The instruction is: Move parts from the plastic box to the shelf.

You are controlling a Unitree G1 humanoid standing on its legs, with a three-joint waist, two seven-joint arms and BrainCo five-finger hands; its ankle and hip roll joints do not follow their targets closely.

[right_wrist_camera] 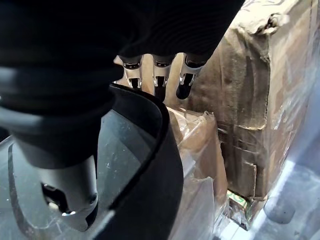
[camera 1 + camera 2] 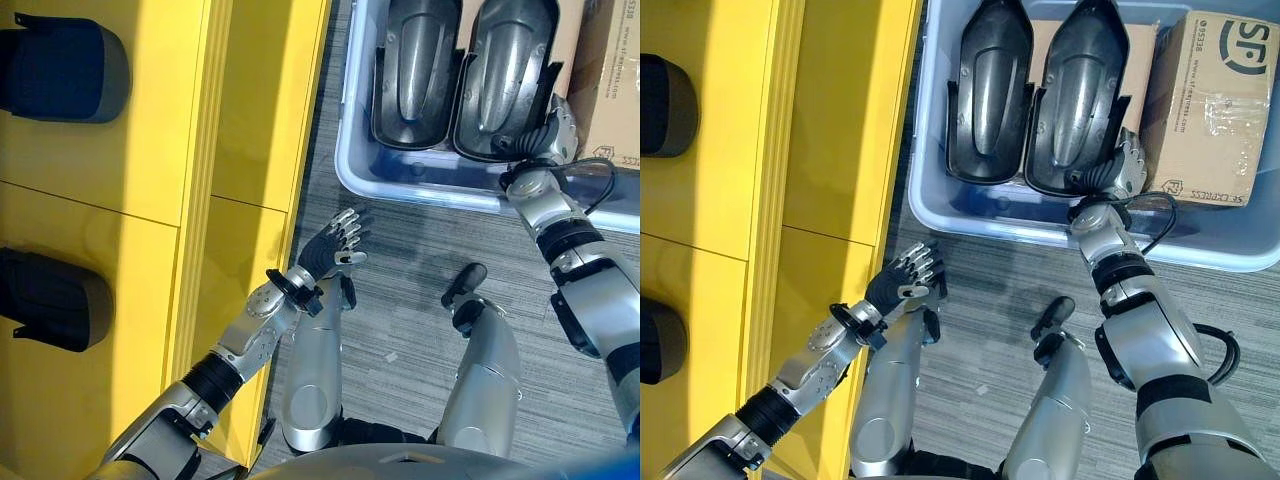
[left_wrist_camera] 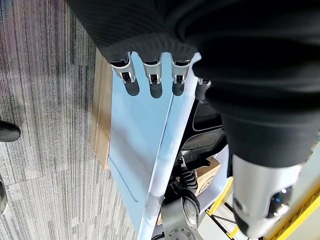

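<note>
Fingers (image 1: 161, 80) of the right hand (image 2: 1118, 165) reach over the rim of the nearer dark part (image 2: 1080, 95) in the plastic box (image 2: 940, 215), w/ the thumb on its inner face per the right wrist view; they look set around the rim edge, though whether they grip that part, and how tight, is unclear. Left hand (image 2: 335, 245) sits mid-frame over the grey carpet floor (image 2: 400, 330), just beside the yellow shelf (image 2: 250, 120), fingers relaxed and straight, holding nothing. Both box parts stand side by side at the upper centre of the right eye view, the second part (image 2: 985, 90) just left of the nearer one and touching or nearly so. A taped cardboard carton (image 2: 1205, 110) sits at the upper right, close against the nearer part's right side. Two other dark parts (image 2: 60, 70) already rest on the shelf along the left edge. Risks, as judgement: grip would be on a thin rim at one end, so the part may pivot or slip when lifted; the neighbour part may get dragged up w/ it if edges overlap; the carton crowds the fingers and could snag them; the box wall may catch the part's lower end on the way out.
</note>
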